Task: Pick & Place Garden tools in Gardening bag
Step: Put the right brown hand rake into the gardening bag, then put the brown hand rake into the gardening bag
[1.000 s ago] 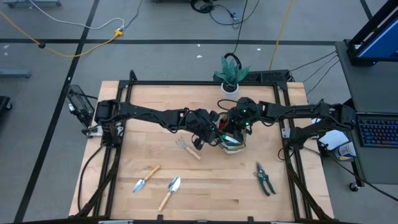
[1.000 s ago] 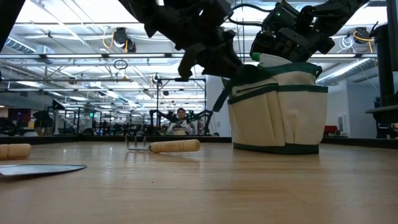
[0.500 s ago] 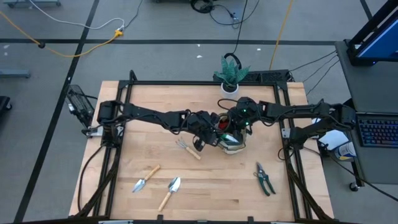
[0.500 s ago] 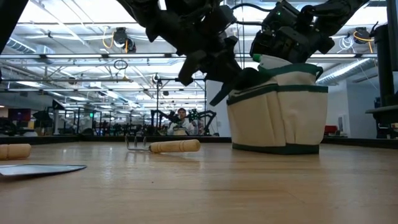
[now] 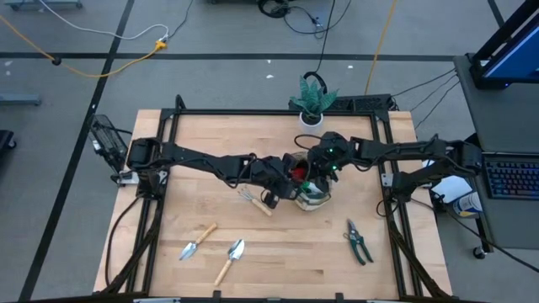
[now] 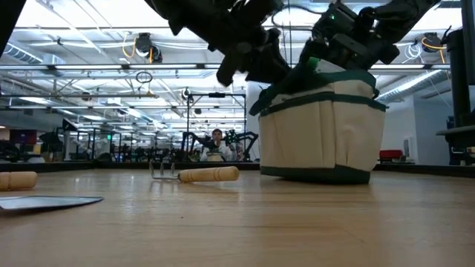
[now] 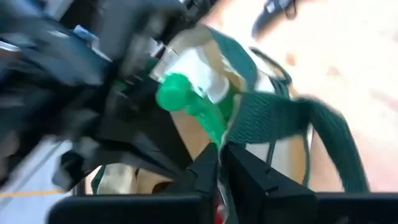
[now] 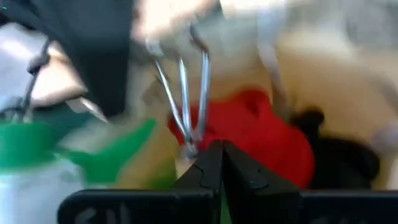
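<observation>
Counted: two wooden-handled trowels (image 5: 199, 241) and (image 5: 230, 260), two hand rakes (image 5: 253, 200), one pair of pruning shears (image 5: 358, 241), one gardening bag (image 5: 313, 190), one potted plant (image 5: 312, 99). The bag sat mid-desk right at both sets of jaws, tilted in the low view, one bottom edge lifted off the wood. Inside it showed a red-and-black piece (image 8: 261, 134) and a green-capped white bottle (image 7: 186, 93).

Left gripper (image 5: 285, 181) was at the bag's rim, jaws narrow and nearly together in its wrist view; whether they pinched the green strap (image 7: 280, 115) could not be told. Right gripper (image 5: 324, 168) was over the bag mouth, jaws closed, nothing seen held.

One rake lay just beside the left jaws. Trowels lay well apart from both jaws, near the front edge. Shears lay well apart on the right arm's side. Plant stood beyond the bag at the far edge.

Light wooden desk (image 5: 278, 244) in black framing, grey floor with cables, open lab hall behind, a person (image 6: 215, 144) far off.
</observation>
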